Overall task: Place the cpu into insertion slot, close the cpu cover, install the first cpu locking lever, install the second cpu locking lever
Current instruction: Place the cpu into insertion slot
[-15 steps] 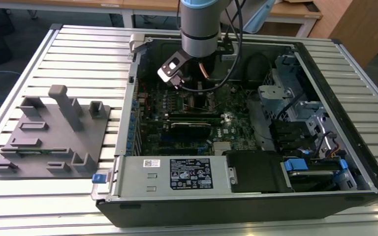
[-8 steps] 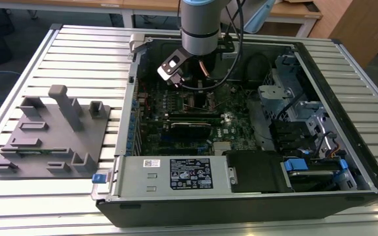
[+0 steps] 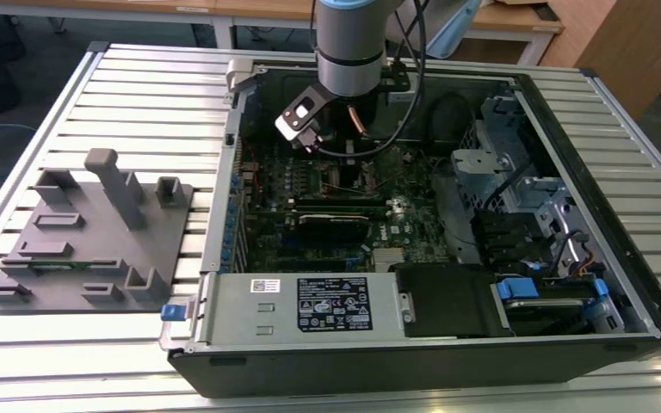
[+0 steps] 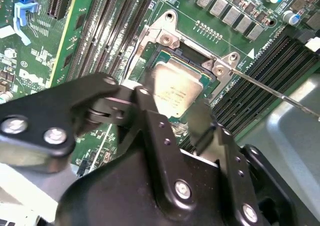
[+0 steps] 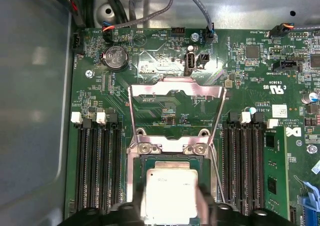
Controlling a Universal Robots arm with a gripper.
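The cpu (image 5: 170,188), a flat square chip with a silver top, lies in or just over the insertion slot (image 5: 170,148) on the green motherboard. It also appears in the second wrist view as the cpu (image 4: 176,87) inside the slot's silvery rim (image 4: 162,36). My gripper (image 5: 170,203) reaches down into the open computer case (image 3: 342,159), and its dark fingers (image 5: 204,201) stand apart on either side of the chip. The cpu cover (image 5: 150,88), a thin metal frame, is swung open behind the slot. A thin wire lever (image 4: 280,96) sticks out from the slot's corner, unlatched.
Long black memory slots (image 5: 97,166) flank the socket on both sides. Cables (image 5: 145,16) hang near the case wall behind the board. A grey labelled box (image 3: 307,305) fills the case's front. Drive cages (image 3: 515,198) stand at the exterior view's right. A grey fixture tray (image 3: 89,241) lies outside.
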